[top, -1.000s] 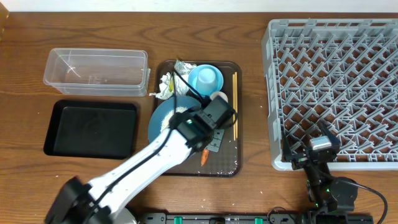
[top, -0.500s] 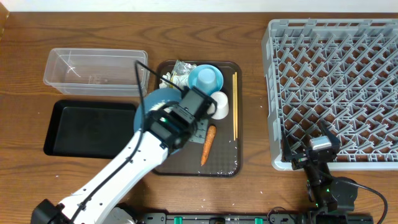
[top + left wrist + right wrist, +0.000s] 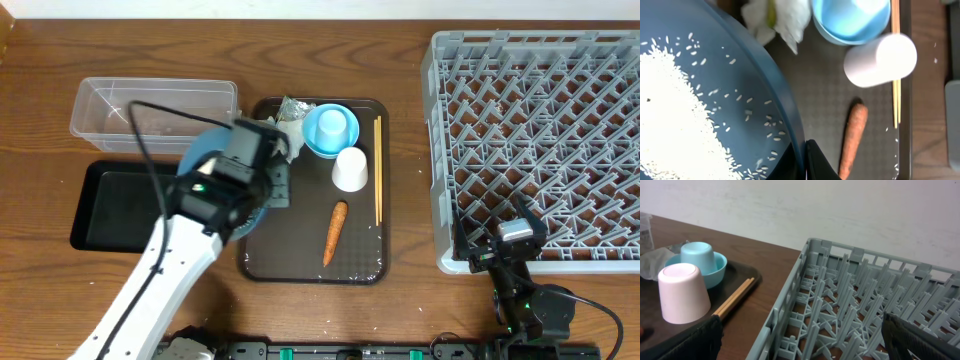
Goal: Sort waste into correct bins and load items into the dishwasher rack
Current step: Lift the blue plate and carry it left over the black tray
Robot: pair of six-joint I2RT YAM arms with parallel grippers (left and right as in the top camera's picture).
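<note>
The left gripper (image 3: 804, 159) is clamped on the rim of the dark bowl (image 3: 755, 80), one finger inside the wall and one outside. The bowl is held above the table at the tray's (image 3: 300, 265) 9 o'clock edge, overlapping the black bin (image 3: 110, 210) at that bin's 3 o'clock side. Rice (image 3: 675, 115) lies heaped in the bowl, with loose grains scattered up its wall. The clear tub (image 3: 155, 108) stands at 12 o'clock from the black bin. On the tray, the tissue (image 3: 775, 20) and wrapper (image 3: 293, 106) sit at 11 o'clock, just beside the small bowl (image 3: 318, 145) at 12 o'clock, which has a blue cup (image 3: 332, 124) upside down in it. A pale cup (image 3: 350, 170), also upside down, touches the small bowl at its 5 o'clock. The carrot (image 3: 335, 232) lies at 6 o'clock from the pale cup, apart from it. The chopsticks (image 3: 378, 170) lie along the tray's 3 o'clock edge. The rack (image 3: 540, 140) fills the table's 3 o'clock side. The right gripper (image 3: 508, 243) rests at the rack's 6 o'clock edge, its jaws wide apart and holding nothing.
</note>
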